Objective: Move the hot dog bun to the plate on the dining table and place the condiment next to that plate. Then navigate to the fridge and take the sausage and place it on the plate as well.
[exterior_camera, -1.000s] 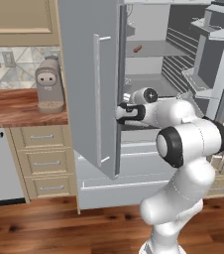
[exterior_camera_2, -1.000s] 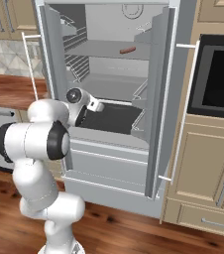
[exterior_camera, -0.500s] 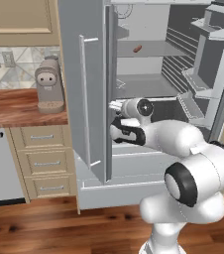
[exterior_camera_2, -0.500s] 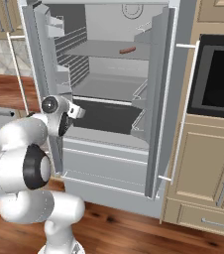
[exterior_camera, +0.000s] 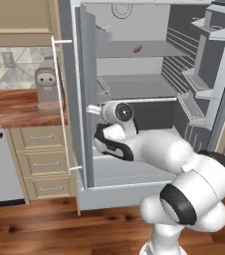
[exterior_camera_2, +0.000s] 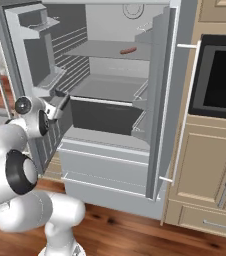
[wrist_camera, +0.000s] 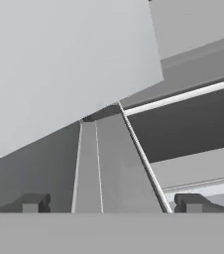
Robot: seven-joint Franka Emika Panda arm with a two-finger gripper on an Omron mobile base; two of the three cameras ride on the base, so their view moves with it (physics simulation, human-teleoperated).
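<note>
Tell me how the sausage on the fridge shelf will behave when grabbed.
The sausage looks small and rounded, so probably light and apt to roll on the flat shelf. Its smooth skin may slip between the fingers.

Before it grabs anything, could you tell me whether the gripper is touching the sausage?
Apart. In the right base view the sausage lies on the upper fridge shelf, while the open gripper sits far lower left.
</note>
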